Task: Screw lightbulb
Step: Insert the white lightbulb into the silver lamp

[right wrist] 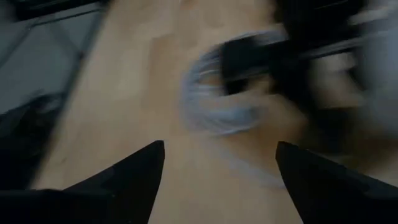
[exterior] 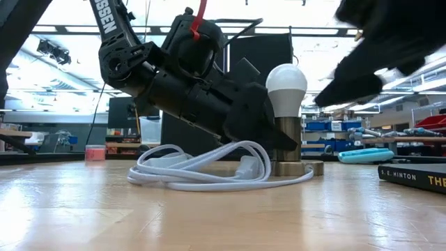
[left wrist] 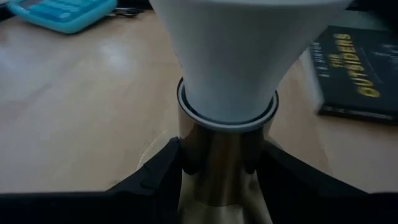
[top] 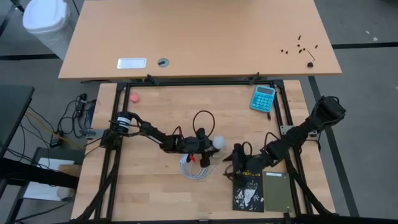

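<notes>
A: Left claw point(left wrist: 214, 180) first. Clenched on the brass socket point(exterior: 286, 143), fingers on either side of the stem just under the lightbulb point(exterior: 286, 85). That's the anchor.

B: And the lightbulb?

A: Sitting upright on top of the socket, white dome up, collar ring right at the socket's mouth. Can't tell how deep the thread is in.

B: Right claw point(right wrist: 217, 165)?

A: Released, fingers spread with nothing between them, hanging just beside the socket on the book's point(top: 249, 190) side. Blurred, so it looks mid-move.

B: So how to do this step well?

A: My call: left claw keeps the socket pinned so the base doesn't spin on the surface point(top: 161, 193). Right claw should come in over the dome, centered, grip the wide part lightly and turn in short twists. Off-center tips the whole thing.

B: Hazards?

A: White cable point(exterior: 202, 171) coiled against the socket's base; it could drag. Calculator point(top: 263, 98) is well apart from the socket, no issue.
</notes>
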You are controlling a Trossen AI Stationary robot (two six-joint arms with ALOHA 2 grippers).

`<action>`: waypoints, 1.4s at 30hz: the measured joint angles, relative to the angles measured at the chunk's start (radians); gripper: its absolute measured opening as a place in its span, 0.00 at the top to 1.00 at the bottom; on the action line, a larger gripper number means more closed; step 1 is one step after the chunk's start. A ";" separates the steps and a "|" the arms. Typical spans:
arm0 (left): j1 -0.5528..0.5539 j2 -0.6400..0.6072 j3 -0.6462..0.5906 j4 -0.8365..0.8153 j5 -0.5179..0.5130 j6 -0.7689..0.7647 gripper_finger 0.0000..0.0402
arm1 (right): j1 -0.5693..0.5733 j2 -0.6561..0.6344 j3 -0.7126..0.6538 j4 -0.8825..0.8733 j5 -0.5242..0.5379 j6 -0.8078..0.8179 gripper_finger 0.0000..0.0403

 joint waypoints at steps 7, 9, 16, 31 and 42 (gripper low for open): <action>0.001 0.000 -0.001 0.005 0.009 0.011 0.54 | 0.033 0.000 0.000 -0.094 0.268 0.008 0.25; 0.001 0.000 -0.001 0.006 0.025 0.015 0.54 | 0.001 0.002 0.000 -0.117 0.300 0.014 0.26; 0.001 0.000 0.000 0.008 0.133 0.073 0.54 | -0.119 -0.006 0.000 -0.094 0.126 -0.082 0.25; -0.001 0.000 0.000 0.010 0.218 0.098 0.54 | -0.175 -0.011 0.390 -0.831 -0.104 -0.184 0.20; -0.003 0.001 -0.001 0.020 0.312 0.115 0.54 | -0.248 -0.011 0.416 -0.837 -0.275 -0.265 0.16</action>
